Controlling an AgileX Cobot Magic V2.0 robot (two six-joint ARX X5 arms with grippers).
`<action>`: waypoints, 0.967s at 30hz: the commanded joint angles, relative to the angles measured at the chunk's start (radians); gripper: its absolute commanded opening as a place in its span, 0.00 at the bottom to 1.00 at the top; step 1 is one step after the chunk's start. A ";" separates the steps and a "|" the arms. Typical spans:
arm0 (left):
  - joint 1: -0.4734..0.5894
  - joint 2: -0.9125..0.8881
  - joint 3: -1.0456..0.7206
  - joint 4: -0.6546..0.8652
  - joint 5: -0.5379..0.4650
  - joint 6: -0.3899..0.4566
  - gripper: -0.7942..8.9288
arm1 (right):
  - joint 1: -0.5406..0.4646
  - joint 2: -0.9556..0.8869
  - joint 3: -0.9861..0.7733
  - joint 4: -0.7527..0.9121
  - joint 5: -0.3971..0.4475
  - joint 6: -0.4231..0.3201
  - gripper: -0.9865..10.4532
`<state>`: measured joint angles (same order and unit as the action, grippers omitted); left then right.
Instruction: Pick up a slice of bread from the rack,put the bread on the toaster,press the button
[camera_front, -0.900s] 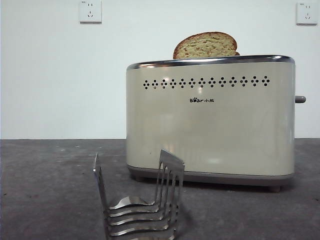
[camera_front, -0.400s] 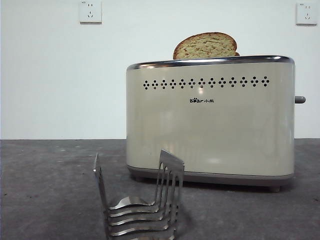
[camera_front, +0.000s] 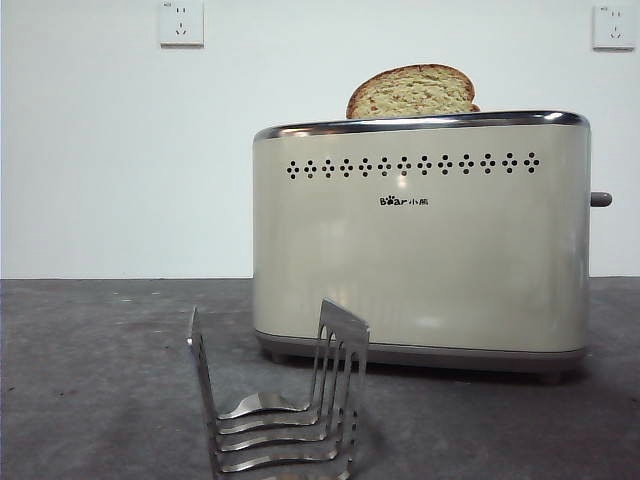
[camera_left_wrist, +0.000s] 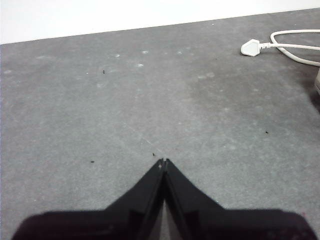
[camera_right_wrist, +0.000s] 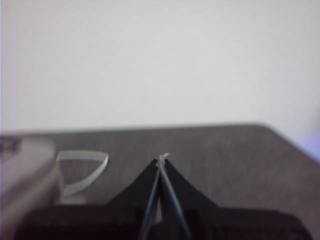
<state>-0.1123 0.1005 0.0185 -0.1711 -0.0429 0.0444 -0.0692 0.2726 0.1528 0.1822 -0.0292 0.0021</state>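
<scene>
The cream toaster (camera_front: 420, 240) stands on the grey table in the front view, and the slice of bread (camera_front: 411, 91) sticks up out of its top slot, dome upward. The grey button (camera_front: 600, 199) juts from the toaster's right side. In front, near the lower edge, the steel rack (camera_front: 280, 405) holds no bread. Neither arm shows in the front view. My left gripper (camera_left_wrist: 164, 162) is shut over bare table. My right gripper (camera_right_wrist: 162, 160) is shut too, with a blurred corner of the toaster (camera_right_wrist: 25, 175) beside it.
Two white wall sockets (camera_front: 181, 22) (camera_front: 613, 26) sit high on the back wall. A white plug and cable (camera_left_wrist: 280, 45) lie on the table in the left wrist view. A pale cable loop (camera_right_wrist: 82, 167) shows in the right wrist view.
</scene>
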 joint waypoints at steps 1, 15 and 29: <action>0.003 0.000 -0.011 0.008 -0.002 0.011 0.08 | 0.022 -0.063 -0.072 0.023 0.004 -0.048 0.09; 0.003 0.000 -0.011 0.008 -0.002 0.011 0.08 | 0.063 -0.264 -0.139 -0.370 0.033 -0.131 0.09; 0.003 0.016 -0.011 0.008 -0.002 0.011 0.08 | 0.062 -0.265 -0.139 -0.369 0.063 -0.029 0.09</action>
<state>-0.1123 0.1158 0.0185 -0.1707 -0.0429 0.0444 -0.0067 0.0101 0.0242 -0.1913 0.0391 -0.0444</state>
